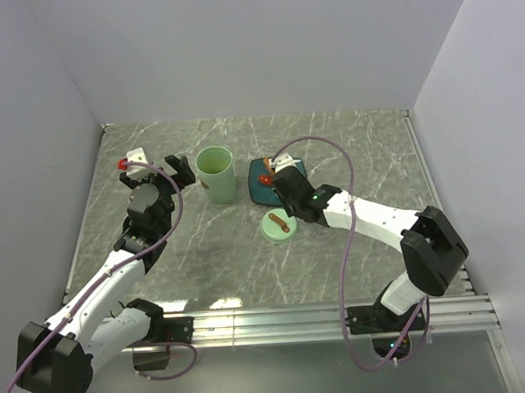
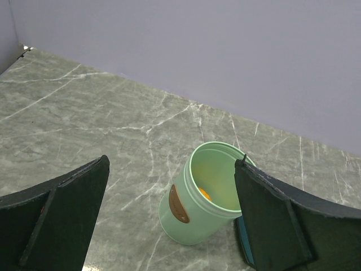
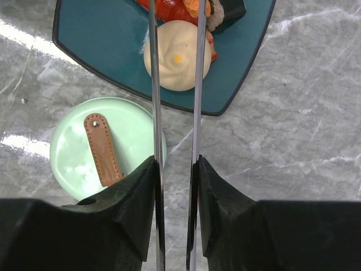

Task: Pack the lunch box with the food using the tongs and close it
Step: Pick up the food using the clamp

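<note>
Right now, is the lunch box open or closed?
Open. The lunch box stands upright with no lid on it. Its lid lies flat on the table, beside the plate. One orange piece is inside.

Counter [image 1: 353, 244]: grey-green marble, white veining. Lunch box [image 2: 200, 203]: mint green, brown tab. Lid [image 3: 73, 149]: mint green, brown stitched strap. Plate [image 3: 107, 39]: dark teal. Bun [image 3: 177, 56]: cream. Tongs [image 3: 176, 84]: grey metal.

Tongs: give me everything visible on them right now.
The tongs are two slim grey metal arms, running nearly parallel out from the right gripper, whose fingers squeeze them from both sides. Their far ends straddle the beige ball on the teal plate. Tips run past the frame's top, unseen.
</note>
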You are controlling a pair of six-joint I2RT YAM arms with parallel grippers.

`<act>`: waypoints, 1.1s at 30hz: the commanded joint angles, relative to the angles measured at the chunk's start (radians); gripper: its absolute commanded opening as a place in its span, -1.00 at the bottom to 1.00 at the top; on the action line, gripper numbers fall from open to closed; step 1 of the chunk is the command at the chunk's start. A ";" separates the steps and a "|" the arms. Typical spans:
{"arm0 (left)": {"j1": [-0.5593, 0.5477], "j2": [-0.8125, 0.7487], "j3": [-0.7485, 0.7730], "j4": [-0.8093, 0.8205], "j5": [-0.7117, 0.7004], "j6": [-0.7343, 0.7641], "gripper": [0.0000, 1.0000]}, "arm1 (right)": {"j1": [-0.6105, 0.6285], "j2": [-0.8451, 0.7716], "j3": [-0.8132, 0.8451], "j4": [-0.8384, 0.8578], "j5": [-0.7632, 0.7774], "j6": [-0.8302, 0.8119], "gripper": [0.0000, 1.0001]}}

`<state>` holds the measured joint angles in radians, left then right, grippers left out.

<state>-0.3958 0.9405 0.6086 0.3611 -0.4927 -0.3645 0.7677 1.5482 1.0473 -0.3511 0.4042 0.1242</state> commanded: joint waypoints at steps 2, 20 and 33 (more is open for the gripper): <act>0.003 -0.009 -0.009 0.049 0.008 -0.017 0.99 | -0.007 -0.013 0.042 0.000 0.031 0.006 -0.32; 0.005 -0.012 -0.010 0.047 -0.003 -0.021 0.99 | -0.007 -0.138 0.060 0.024 0.038 -0.021 -0.46; 0.005 -0.002 0.002 0.035 -0.027 -0.024 0.99 | 0.018 -0.204 0.141 0.072 -0.056 -0.075 -0.46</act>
<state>-0.3958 0.9405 0.6086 0.3614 -0.4995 -0.3828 0.7712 1.3834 1.1156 -0.3523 0.3710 0.0784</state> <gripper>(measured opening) 0.995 0.382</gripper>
